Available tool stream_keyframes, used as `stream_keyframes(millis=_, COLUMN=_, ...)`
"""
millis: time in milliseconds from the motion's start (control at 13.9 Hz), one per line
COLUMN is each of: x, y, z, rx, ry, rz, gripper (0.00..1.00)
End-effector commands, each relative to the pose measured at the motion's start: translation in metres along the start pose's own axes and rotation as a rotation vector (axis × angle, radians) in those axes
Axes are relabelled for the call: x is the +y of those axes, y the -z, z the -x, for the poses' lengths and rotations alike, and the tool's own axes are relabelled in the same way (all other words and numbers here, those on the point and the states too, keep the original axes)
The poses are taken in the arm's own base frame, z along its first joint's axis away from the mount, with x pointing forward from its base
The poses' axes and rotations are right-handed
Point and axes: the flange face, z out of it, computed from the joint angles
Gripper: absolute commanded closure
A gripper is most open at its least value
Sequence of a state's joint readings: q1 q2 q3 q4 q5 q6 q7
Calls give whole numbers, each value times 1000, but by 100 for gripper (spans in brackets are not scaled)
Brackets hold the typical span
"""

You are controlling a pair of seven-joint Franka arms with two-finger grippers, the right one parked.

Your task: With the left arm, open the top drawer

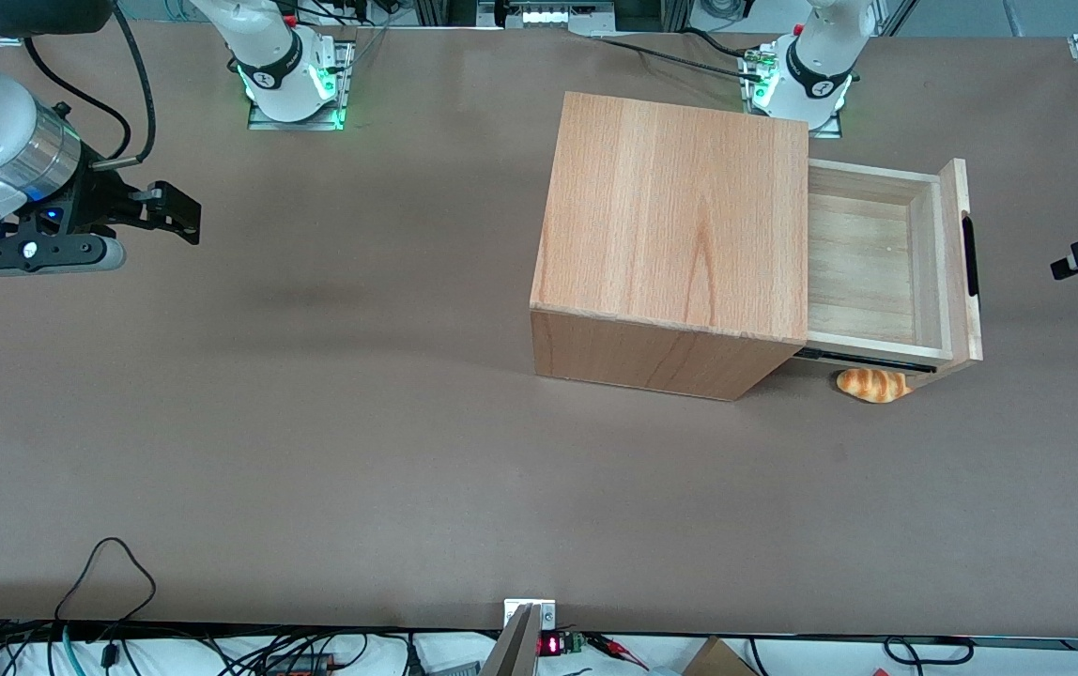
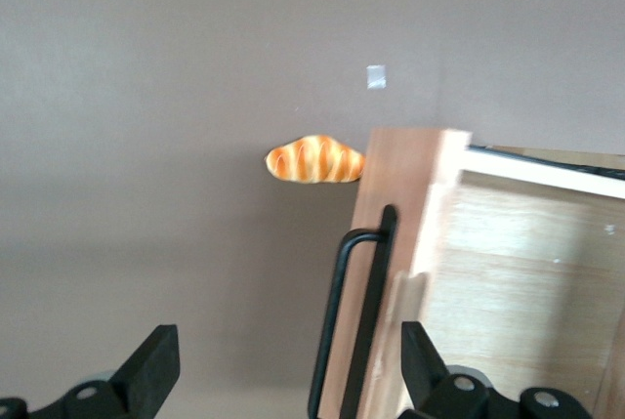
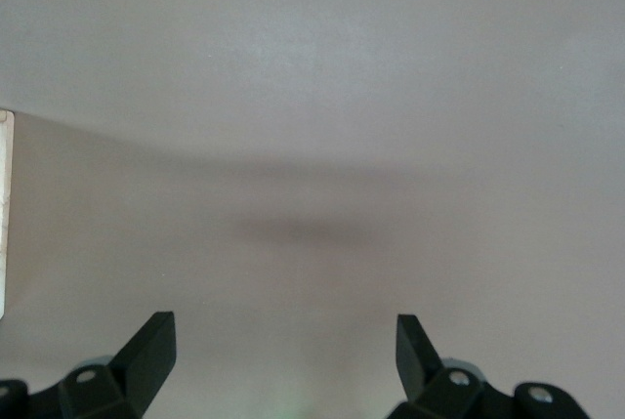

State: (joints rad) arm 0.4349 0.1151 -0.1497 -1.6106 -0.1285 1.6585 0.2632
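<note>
Brown surface all around, and the wooden cabinet sits toward the working arm's end. Top drawer is pulled well out, its pale inside showing nothing in it, black handle on the front panel. A croissant lies on the surface just under the drawer's nearer corner. The left arm's gripper hovers off the handle, fingers spread wide, holding nothing.

The front view looks steeply down over the whole worktop; the left wrist view sits close above the top drawer, which the front view also shows, gripper spread.
</note>
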Motion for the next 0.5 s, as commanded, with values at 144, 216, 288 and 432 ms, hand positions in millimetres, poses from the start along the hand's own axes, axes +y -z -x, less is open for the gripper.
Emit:
stream_keyframes(millis=144, x=73, y=26, z=-9, rx=16, ry=-84, rz=-114, gripper=0)
stream_keyframes(millis=216, x=84, y=31, z=-11, rx=28, ry=-90, rz=-125, gripper=0)
stream_keyframes(millis=288, x=94, y=38, z=-12, rx=41, ry=-77, rz=-132, gripper=0)
stream_keyframes(millis=432, x=113, y=38, z=-12, rx=34, ry=-89, rz=-137, gripper=0)
